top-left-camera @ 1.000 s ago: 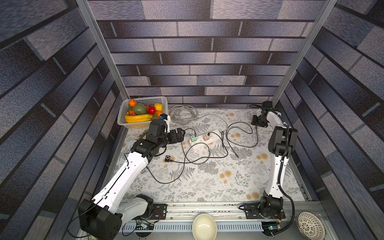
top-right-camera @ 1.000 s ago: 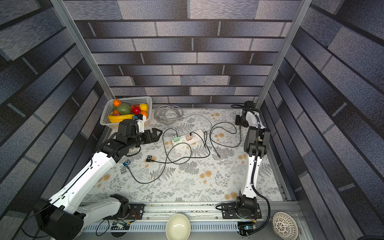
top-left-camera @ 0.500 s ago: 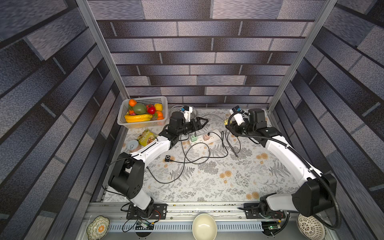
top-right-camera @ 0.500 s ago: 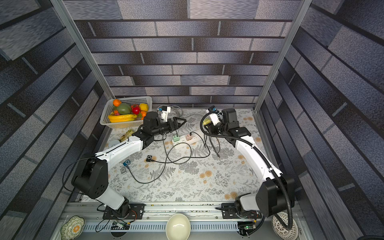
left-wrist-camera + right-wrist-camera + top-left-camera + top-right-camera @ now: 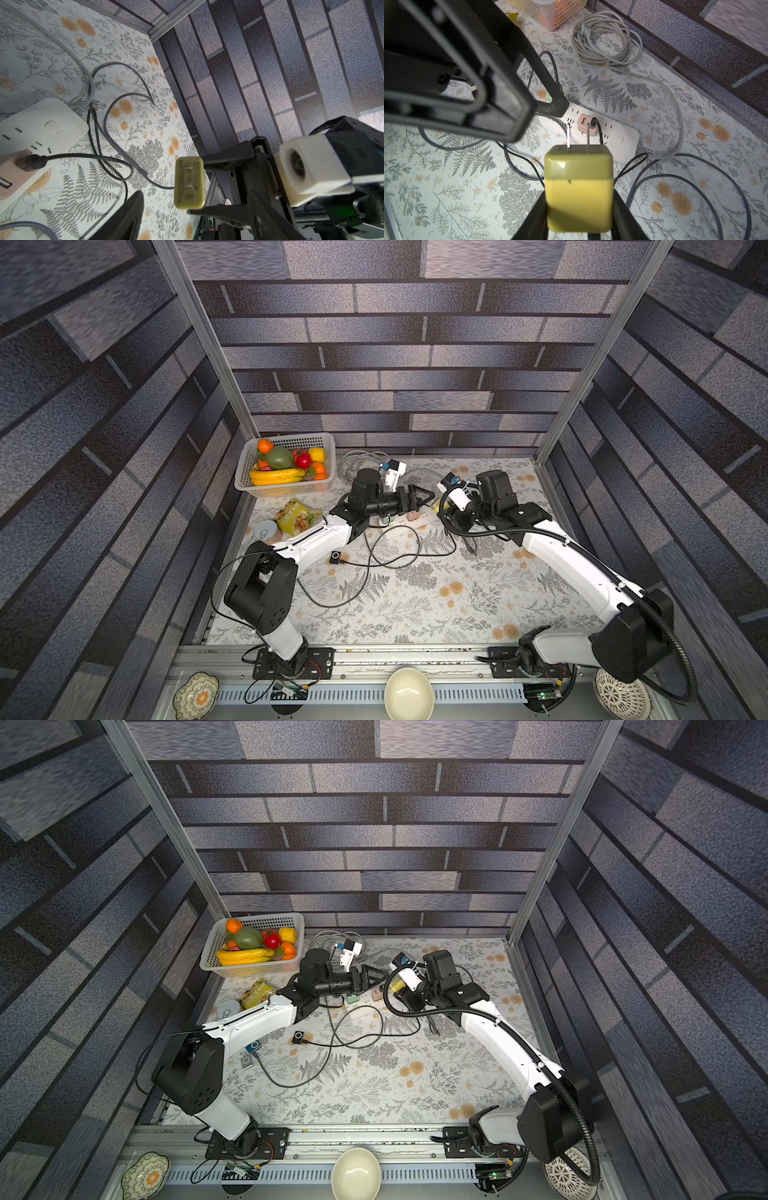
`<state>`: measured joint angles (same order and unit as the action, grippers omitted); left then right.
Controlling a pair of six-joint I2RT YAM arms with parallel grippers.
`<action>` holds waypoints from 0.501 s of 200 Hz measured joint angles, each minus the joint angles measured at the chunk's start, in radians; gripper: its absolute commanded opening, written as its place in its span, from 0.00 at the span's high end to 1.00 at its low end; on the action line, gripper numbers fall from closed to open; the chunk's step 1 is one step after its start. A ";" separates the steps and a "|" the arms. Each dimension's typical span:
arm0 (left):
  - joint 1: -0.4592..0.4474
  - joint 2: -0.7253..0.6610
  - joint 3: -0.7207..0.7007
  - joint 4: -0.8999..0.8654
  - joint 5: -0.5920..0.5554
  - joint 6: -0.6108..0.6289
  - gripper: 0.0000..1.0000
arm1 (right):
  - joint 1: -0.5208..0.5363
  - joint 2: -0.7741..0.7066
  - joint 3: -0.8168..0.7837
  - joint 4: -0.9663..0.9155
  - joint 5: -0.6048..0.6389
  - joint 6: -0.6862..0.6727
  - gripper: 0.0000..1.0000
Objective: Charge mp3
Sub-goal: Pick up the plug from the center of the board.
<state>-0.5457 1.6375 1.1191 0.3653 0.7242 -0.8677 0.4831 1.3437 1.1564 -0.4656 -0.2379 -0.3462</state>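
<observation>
Right fingers (image 5: 625, 220) clamp yellow charger (image 5: 579, 187) (prongs out), seemingly clear above power strip (image 5: 612, 127).

Back left on the table (image 5: 415, 614): basket (image 5: 291, 490) of fruit (image 5: 277, 475), coiled cable (image 5: 353, 460) to its right by the rear wall. Mid-table, in front of the coil: power strip (image 5: 612, 128) with an adapter (image 5: 584, 124) plugged in, mp3 player (image 5: 336, 557) nearer the front left, snack packet (image 5: 297, 516) before the basket.

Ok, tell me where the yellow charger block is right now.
In the right wrist view the yellow charger block is clamped in the right pincer, raised off the table just short of the white power strip, prongs pointing toward it.
</observation>
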 measured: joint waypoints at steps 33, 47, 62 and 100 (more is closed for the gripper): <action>-0.010 0.009 0.002 -0.072 0.006 0.026 0.27 | 0.021 0.004 0.001 -0.005 0.000 -0.014 0.85; -0.012 0.029 0.013 -0.092 0.014 0.030 0.28 | 0.024 0.005 0.001 -0.005 -0.001 -0.015 0.85; -0.019 0.047 0.024 -0.108 0.024 0.031 0.29 | 0.026 0.009 0.002 -0.006 0.000 -0.022 0.85; -0.027 0.063 0.050 -0.142 0.042 0.048 0.47 | 0.032 0.019 0.002 -0.009 0.000 -0.033 0.85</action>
<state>-0.5732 1.7008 1.1687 0.2237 0.7666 -0.8192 0.5148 1.3632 1.1584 -0.4744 -0.2382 -0.3794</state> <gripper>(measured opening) 0.589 0.432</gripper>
